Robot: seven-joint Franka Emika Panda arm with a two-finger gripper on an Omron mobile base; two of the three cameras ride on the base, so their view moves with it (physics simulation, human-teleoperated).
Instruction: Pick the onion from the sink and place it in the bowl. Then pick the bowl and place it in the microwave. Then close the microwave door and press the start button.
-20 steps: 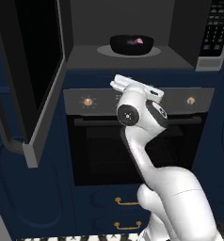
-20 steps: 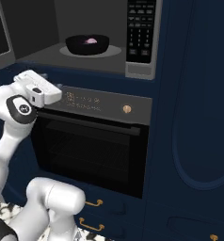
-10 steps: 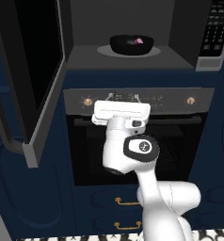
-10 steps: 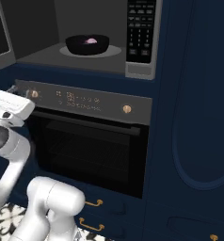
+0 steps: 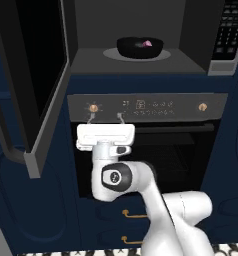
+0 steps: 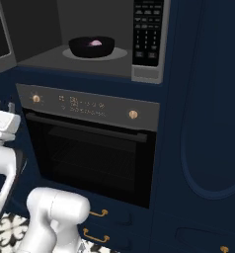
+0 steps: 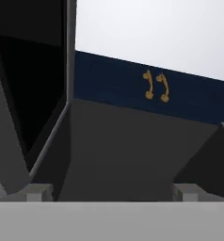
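Glossy black bowl (image 5: 139, 47) with small magenta-pink onion (image 5: 147, 43) sat inside dark grey microwave (image 5: 141, 60). Gripper (image 5: 105, 118) hung empty, jaws apart. Best swung behind large black-glass microwave door (image 5: 36, 85), pushed near outer edge.

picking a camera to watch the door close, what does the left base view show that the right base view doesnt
Left base view alone: the microwave door swung wide open at the left, black glass in a grey frame, and the open pincer in full, pointing up in front of the oven.

Right base view alone: the tall dark blue cabinet front right of the oven.

Both: the bowl holding the pink onion on the turntable inside the microwave, the black keypad, and the oven's knobs and panel.
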